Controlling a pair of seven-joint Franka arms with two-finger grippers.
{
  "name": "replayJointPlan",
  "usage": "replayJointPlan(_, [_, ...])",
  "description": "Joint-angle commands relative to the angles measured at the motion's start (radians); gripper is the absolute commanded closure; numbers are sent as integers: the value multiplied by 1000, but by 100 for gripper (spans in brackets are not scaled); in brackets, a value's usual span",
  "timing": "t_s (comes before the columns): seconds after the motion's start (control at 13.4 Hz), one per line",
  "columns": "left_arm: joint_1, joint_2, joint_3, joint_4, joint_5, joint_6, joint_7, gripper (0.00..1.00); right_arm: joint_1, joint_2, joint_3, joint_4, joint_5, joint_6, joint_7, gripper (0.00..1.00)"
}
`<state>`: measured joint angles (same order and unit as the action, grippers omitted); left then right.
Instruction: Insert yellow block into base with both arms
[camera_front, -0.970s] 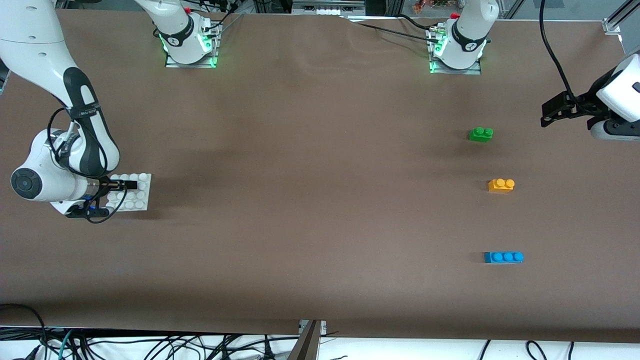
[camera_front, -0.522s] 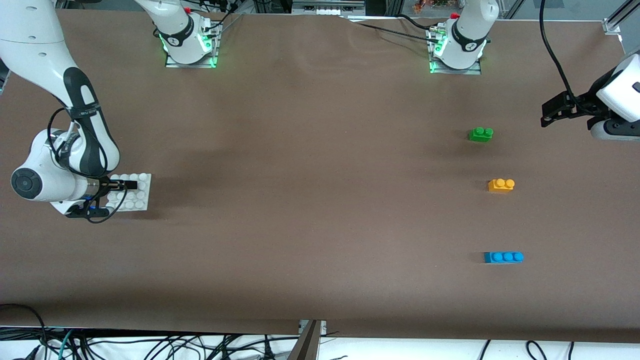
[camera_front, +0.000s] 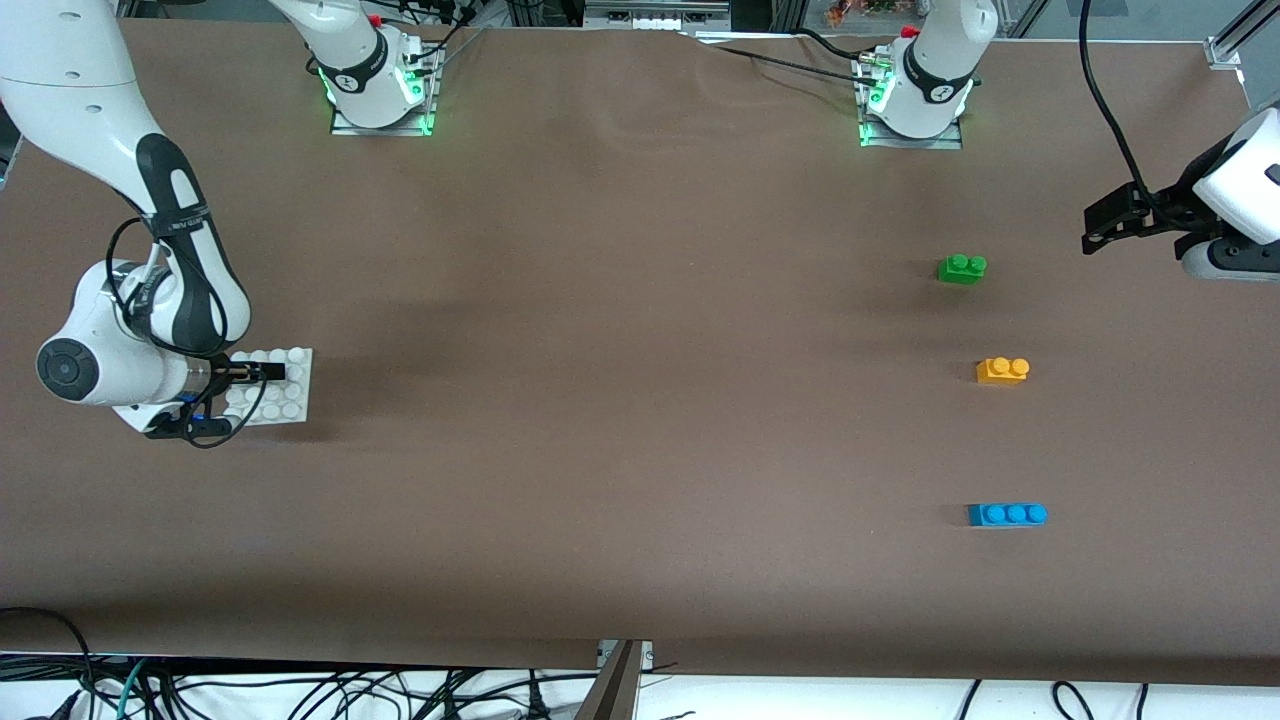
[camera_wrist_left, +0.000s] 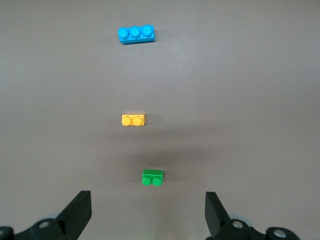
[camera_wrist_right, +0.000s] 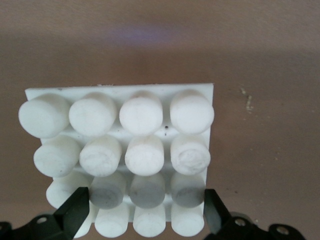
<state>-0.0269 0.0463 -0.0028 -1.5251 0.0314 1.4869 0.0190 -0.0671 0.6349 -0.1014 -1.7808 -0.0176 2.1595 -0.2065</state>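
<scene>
A brown cloth covered the table (camera_front: 620, 350), with cables along its near edge. Three bricks lay toward the left arm's end: one green brick (camera_front: 961, 268), one yellow block (camera_front: 1002, 370) nearer the camera, one blue brick (camera_front: 1007, 514) nearest. One base (camera_front: 295, 385) sat at the right arm's end. The right gripper (camera_wrist_right: 142, 220) straddled it, fingers spread wide at its sides; both had shifted slightly toward the table's middle since earlier. The left gripper (camera_wrist_left: 147, 217) waited, fully open, empty.
</scene>
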Motion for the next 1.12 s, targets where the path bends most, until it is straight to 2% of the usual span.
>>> replayJointPlan(0.0, [1, 3, -5, 17, 38, -19, 13, 0, 39, 17, 19, -31, 42, 54, 51, 0])
replayJointPlan(0.3, [1, 3, -3, 17, 38, -19, 13, 0, 101, 31, 20, -31, 50, 89, 99, 0])
replayJointPlan(0.6, [1, 3, -3, 17, 38, -19, 13, 0, 130, 45, 87, -31, 80, 147, 101, 0])
replayJointPlan(0.82, [1, 3, 0, 17, 36, -19, 15, 0, 205, 69, 89, -26, 84, 210, 122, 0])
replayJointPlan(1.04, [1, 3, 0, 17, 38, -19, 13, 0, 291, 94, 88, -6, 82, 249, 254, 0])
